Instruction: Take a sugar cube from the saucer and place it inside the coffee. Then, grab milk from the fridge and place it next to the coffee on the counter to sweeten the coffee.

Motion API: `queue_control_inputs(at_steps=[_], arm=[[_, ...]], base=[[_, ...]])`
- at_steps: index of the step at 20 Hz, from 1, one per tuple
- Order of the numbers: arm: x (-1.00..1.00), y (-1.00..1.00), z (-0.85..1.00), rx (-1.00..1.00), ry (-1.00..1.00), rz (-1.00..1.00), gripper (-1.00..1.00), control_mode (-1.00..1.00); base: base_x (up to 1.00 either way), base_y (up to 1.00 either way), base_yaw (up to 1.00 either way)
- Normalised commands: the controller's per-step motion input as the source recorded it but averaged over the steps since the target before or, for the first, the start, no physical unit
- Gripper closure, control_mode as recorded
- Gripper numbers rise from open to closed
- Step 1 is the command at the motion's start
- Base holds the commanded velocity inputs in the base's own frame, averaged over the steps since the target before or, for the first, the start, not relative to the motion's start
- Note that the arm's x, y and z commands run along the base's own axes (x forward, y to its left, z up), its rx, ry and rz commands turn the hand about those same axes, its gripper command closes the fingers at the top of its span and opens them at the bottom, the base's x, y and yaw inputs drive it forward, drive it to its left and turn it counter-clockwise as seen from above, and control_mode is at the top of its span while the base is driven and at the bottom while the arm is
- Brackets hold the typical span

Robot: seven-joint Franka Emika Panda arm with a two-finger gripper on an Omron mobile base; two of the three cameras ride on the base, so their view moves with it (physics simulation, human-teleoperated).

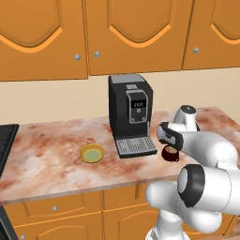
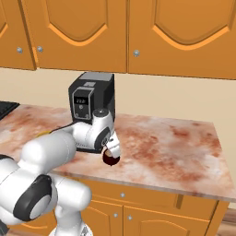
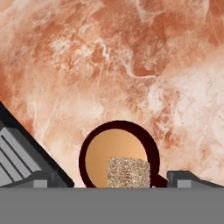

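Observation:
The coffee (image 3: 103,153), a dark maroon cup of light brown liquid, stands on the marble counter (image 3: 131,65) directly below my gripper (image 3: 114,180). A speckled pale sugar cube (image 3: 128,172) lies inside the cup's rim, on the liquid. The fingertips (image 3: 41,179) stand wide apart on either side of the cup and touch nothing, so the gripper is open. From the base, the gripper (image 1: 167,142) hovers just above the cup (image 1: 170,153), right of the coffee machine. The yellow saucer (image 1: 92,153) with its olive centre sits on the counter (image 1: 47,159) to the left. In the right base view the gripper (image 2: 112,148) points down over the cup (image 2: 111,160).
A black coffee machine (image 1: 130,111) stands at the back of the counter, its grey drip tray (image 3: 17,157) close beside the cup. Orange wall cabinets (image 1: 136,33) hang above. A dark cooktop edge (image 1: 5,140) lies at the far left. Bare counter (image 2: 175,143) stretches right of the cup.

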Motion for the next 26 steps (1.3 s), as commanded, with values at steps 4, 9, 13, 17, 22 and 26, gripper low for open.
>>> queue_control_inputs(at_steps=[4, 9, 13, 17, 22, 26], arm=[[0.01, 0.1, -0.09, 0.0, 0.0, 0.0, -1.0, -1.0], [0.0, 0.07, -0.01, 0.0, 0.0, 0.0, -1.0, -1.0], [0.12, 0.0, 0.0, 0.0, -0.01, 0.0, -1.0, -1.0], [0.21, 0.0, 0.0, 0.0, -0.02, 0.0, -1.0, -1.0], [0.25, 0.0, 0.0, 0.0, -0.04, 0.0, -1.0, -1.0], [-0.11, 0.02, 0.18, 0.0, -0.05, 0.0, -1.0, -1.0]], base=[[0.0, 0.0, 0.0], [0.0, 0.0, 0.0], [0.0, 0.0, 0.0], [0.0, 0.0, 0.0], [0.0, 0.0, 0.0], [0.0, 0.0, 0.0]])
